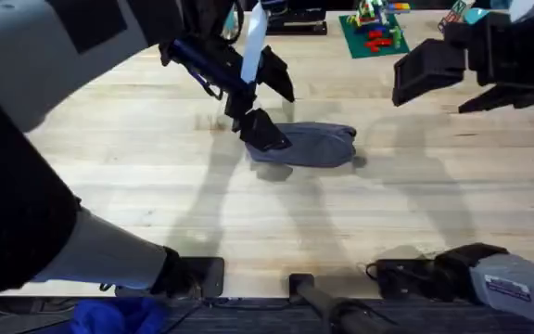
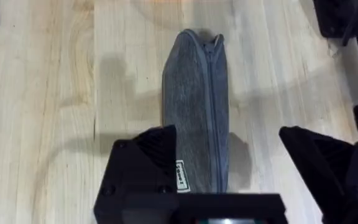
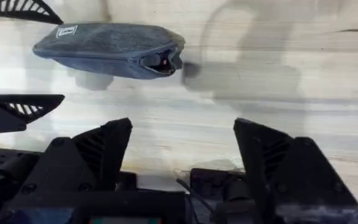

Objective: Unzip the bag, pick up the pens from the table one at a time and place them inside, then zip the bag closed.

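Bag point(image 1: 309, 146) lies on its side near the middle of the table point(image 1: 137, 186), its zipper run shut along most of its length; only the right end gapes slightly, with something dark and a hint of red visible inside. No pens lie loose on the wood, so the filling looks done and the last bit of zipping seems to remain. Above the bag's left end hovers the left gripper point(image 2: 229, 168), fingers spread and holding nothing. Farther right, the right gripper point(image 3: 182, 155) hangs spread and unladen too.
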Robot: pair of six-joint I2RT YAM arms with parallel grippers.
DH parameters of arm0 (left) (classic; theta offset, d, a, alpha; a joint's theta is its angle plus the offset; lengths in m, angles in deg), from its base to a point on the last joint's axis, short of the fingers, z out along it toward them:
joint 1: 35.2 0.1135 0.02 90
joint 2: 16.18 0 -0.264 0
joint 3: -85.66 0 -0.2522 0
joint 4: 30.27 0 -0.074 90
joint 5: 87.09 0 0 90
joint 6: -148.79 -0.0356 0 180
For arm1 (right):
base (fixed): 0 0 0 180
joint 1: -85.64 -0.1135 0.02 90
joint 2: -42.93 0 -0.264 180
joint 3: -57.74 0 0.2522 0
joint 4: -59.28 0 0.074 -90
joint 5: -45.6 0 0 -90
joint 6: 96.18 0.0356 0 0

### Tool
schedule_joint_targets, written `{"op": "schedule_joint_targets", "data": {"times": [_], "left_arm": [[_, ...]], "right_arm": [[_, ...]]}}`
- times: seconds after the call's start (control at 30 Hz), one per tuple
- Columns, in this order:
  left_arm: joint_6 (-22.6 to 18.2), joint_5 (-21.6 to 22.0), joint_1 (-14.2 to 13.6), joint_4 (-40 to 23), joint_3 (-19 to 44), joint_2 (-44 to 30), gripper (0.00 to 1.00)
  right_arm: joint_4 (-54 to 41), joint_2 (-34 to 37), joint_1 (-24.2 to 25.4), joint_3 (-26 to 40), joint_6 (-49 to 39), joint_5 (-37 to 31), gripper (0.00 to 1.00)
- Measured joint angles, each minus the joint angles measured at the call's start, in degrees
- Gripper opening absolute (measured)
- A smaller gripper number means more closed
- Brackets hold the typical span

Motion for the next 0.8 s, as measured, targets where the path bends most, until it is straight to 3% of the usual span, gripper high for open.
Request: {"op": "schedule_joint_targets", "data": {"times": [0.57,0.8], "left_arm": [[0.23,-1.99,-0.17,2.49,0.00,-0.06,0.995],[0.25,-1.07,-3.02,3.25,0.00,-2.40,0.995]], "right_arm": [[0.00,-0.19,0.10,0.02,-2.25,0.68,0.995],[0.00,-0.19,0.10,0.02,-2.49,0.68,0.996]]}}
